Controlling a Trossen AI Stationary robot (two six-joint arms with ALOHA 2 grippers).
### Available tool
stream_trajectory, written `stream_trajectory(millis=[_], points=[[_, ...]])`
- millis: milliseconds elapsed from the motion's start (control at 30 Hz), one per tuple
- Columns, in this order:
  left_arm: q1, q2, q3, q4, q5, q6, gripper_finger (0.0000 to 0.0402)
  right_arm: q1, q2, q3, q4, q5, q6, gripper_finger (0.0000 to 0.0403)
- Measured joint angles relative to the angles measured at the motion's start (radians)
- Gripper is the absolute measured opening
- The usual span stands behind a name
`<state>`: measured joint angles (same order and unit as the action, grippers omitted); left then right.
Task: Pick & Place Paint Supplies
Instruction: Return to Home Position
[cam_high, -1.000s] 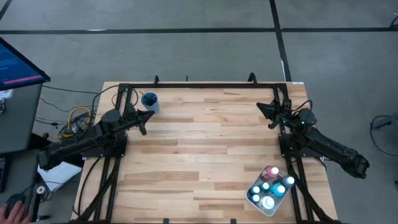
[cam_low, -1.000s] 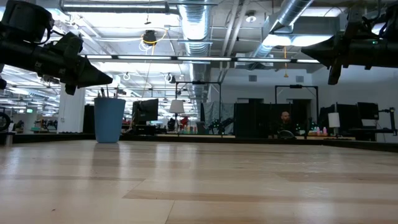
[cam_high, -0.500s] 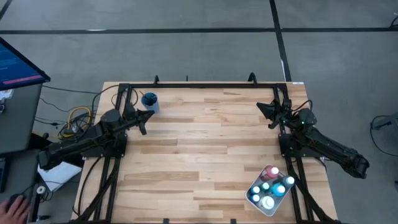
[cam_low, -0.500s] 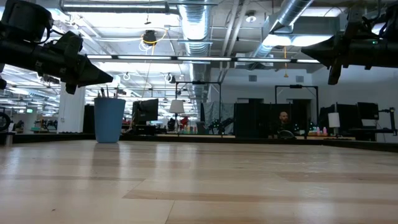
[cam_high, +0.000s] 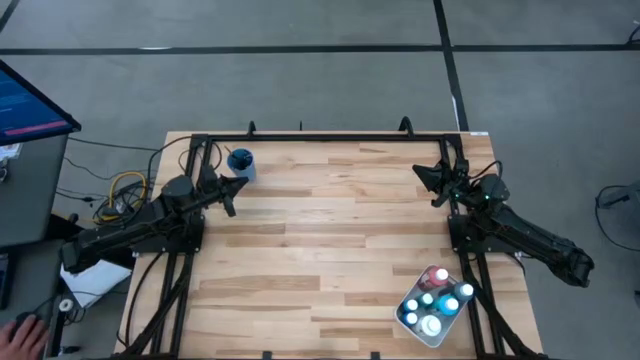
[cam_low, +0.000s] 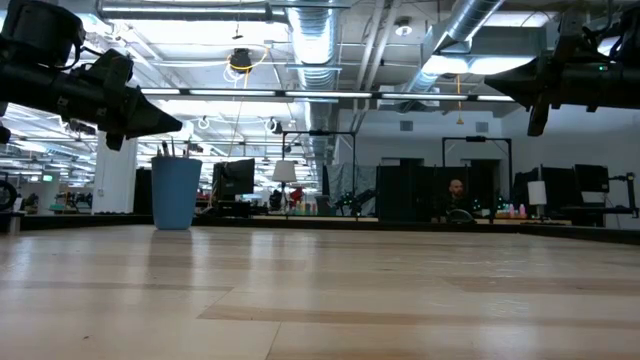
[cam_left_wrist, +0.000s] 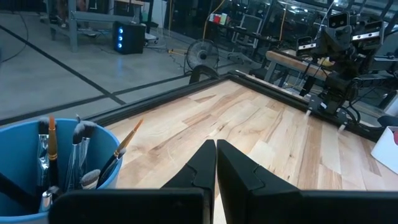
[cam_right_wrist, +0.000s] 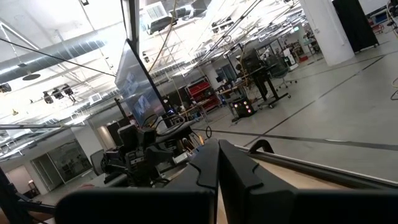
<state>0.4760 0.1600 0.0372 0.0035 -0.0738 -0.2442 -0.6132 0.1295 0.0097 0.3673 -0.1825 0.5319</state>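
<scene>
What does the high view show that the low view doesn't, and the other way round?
Only the high view shows the white tray of paint bottles, near the table corner on the right arm's side. Only the low view shows brushes poking above the blue cup, and a person in the room behind. Both show the cup, with the left gripper near it and the right gripper across the table, each holding nothing.

Bright ceiling strips (cam_low: 190, 12) pour light straight down and glare hard in the low view, turning my left gripper (cam_low: 172, 126) and right gripper (cam_low: 492, 89) into black silhouettes. My table (cam_high: 330, 240) is evenly lit, with faint soft shadows under my arms and a pale sheen along the boards
</scene>
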Motion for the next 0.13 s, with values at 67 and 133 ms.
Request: stream_trajectory(millis=[67,133], points=[[0.000,0.000,0.000,0.003,0.000,0.000,0.0008,0.000,0.000,0.000,0.000,0.000,0.000,0.0000],[0.000,0.000,0.000,0.006,0.000,0.000,0.0008,0.000,0.000,0.000,0.000,0.000,0.000,0.0000]])
